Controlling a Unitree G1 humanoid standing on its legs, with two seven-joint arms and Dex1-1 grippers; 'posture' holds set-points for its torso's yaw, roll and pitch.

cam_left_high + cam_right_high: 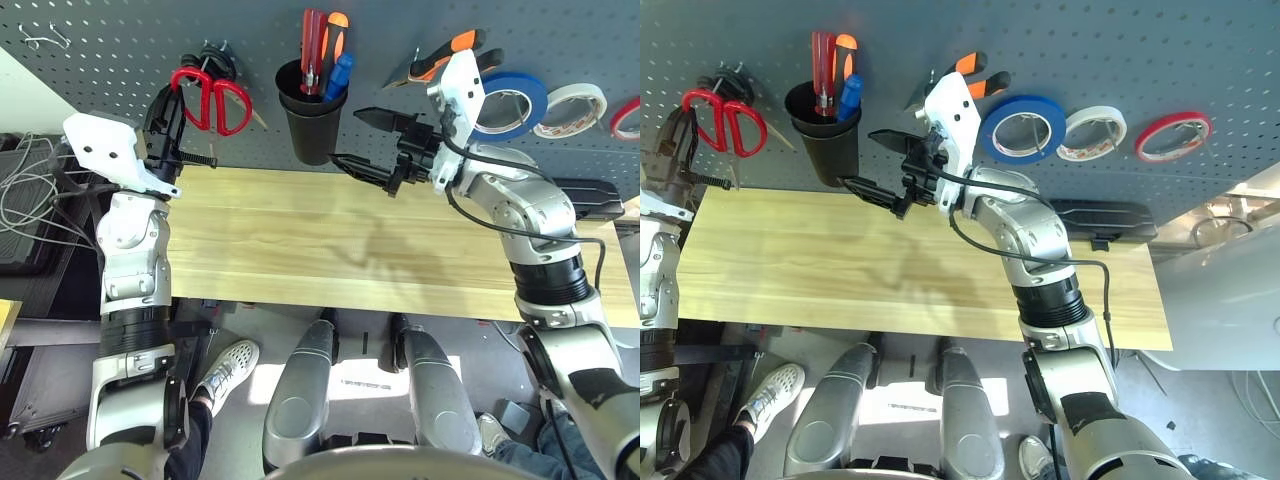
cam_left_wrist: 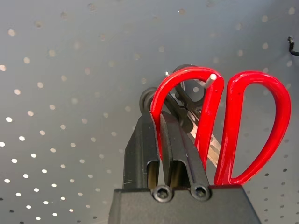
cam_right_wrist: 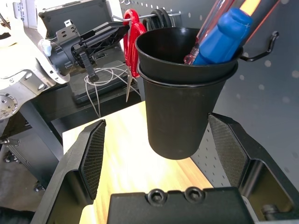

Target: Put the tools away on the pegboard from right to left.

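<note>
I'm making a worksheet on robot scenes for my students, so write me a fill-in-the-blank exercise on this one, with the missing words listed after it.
The left gripper is closed on one handle loop of the ____ scissors.
The blue-handled screwdriver stands in the black ____.
The right gripper's fingers are ____, with nothing between them.
The tape roll nearest the orange-and-black-handled pliers is ____.

Missing words: red-handled; cup; open; blue
</note>
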